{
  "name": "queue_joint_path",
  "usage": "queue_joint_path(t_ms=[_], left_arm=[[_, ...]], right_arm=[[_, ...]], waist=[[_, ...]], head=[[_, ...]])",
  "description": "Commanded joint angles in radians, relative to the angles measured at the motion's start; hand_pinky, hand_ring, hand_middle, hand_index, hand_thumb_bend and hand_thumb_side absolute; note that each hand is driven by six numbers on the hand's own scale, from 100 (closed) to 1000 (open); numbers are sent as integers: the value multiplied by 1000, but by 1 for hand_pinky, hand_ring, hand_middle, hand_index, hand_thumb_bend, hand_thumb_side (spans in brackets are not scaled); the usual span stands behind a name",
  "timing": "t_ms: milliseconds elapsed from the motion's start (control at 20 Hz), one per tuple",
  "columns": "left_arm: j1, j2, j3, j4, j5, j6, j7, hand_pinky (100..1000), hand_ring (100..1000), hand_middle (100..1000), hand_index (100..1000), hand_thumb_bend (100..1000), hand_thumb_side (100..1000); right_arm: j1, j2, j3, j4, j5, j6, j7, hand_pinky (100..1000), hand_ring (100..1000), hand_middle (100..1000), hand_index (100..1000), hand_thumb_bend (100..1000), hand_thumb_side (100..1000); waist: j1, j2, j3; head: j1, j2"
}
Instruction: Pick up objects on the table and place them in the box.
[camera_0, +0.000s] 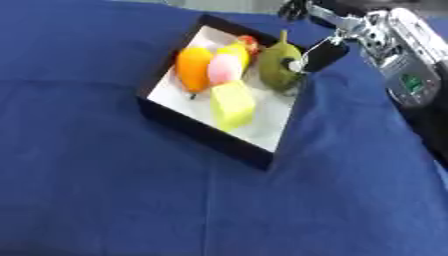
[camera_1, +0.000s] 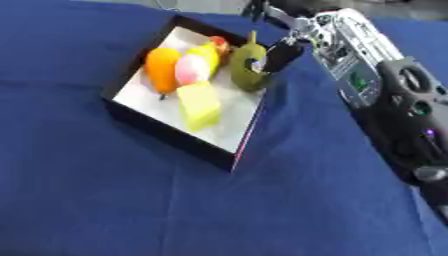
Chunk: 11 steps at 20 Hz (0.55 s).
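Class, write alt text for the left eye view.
A right robot hand holds an olive-green pear-shaped object over the far right corner of a black box on a blue cloth. An orange piece, a pink piece and a yellow-green block lie inside.

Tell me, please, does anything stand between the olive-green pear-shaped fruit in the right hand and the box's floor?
Nothing visible does: the right hand holds the green fruit at the box's far right edge, with bare white floor below it, beside the yellow block.
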<state>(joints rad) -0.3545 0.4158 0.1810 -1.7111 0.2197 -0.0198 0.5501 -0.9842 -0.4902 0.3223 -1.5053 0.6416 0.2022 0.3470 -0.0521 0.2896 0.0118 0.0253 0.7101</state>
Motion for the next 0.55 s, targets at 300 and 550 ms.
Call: queue_joint_path(t_ms=[300, 550], left_arm=[[-6, 33, 11, -17, -5, -3, 5, 731, 782, 874, 860, 184, 712], [-4, 34, 15, -22, -6, -4, 8, 730, 782, 874, 860, 183, 711]], right_arm=[[146, -121, -161, -339, -359, 153, -287, 927, 787, 725, 873, 100, 187], [309, -96, -240, -419, -520, 140, -467, 975, 799, 737, 879, 100, 310]], waist=[[1, -34, -9], [5, -29, -13]], head=[[10, -8], [13, -15]])
